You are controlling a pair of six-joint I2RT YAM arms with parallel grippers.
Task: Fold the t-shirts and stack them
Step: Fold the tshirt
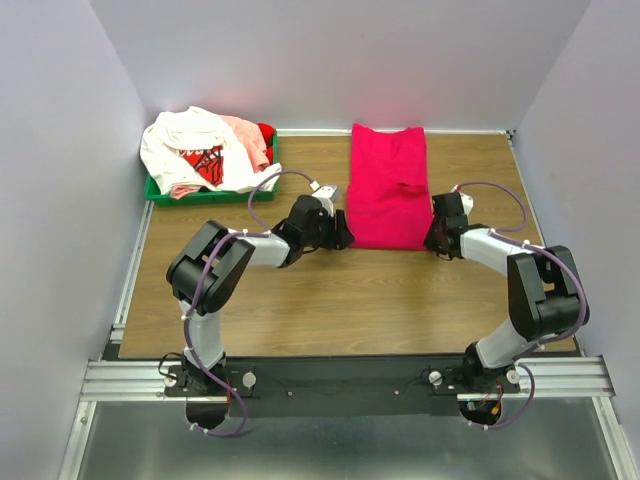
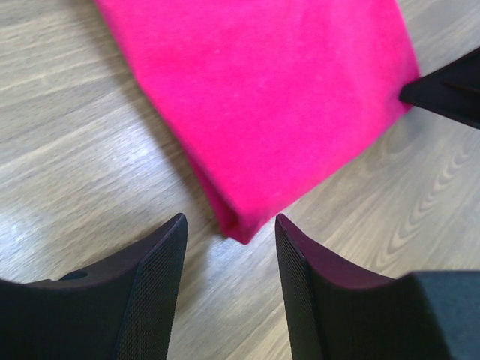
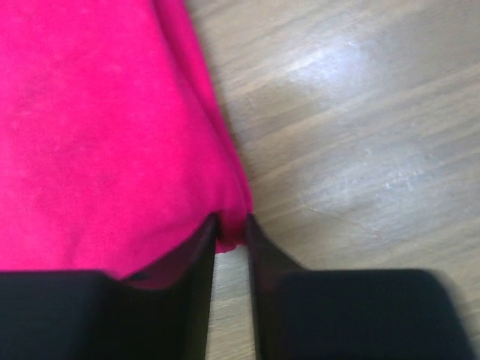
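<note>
Seen from above: a wooden table [image 1: 330,300] with a magenta-red t-shirt [image 1: 388,185] folded into a long narrow strip, lying flat right of centre and running from the far edge toward the middle. In the far left corner, a green tray [image 1: 160,192] heaped with crumpled cloth: a white t-shirt [image 1: 185,140] with a red print on top, a pale pink t-shirt [image 1: 243,130] and a red t-shirt [image 1: 266,132] just behind it. Left arm folded sharply at the elbow above its base, forearm stretched low and inward, left gripper [image 1: 343,232] at the strip's near left corner. In the left wrist view, left gripper [image 2: 231,225] spread wide, one jaw on each side of that folded corner, a gap of bare wood on either side, nothing held. Right arm bent the mirrored way, elbow out to the right, forearm reaching inward and low, right gripper [image 1: 432,238] at the strip's near right corner. In the right wrist view, right gripper [image 3: 231,225] almost closed, jaws pinching the edge of the magenta-red cloth just above the wood.
</note>
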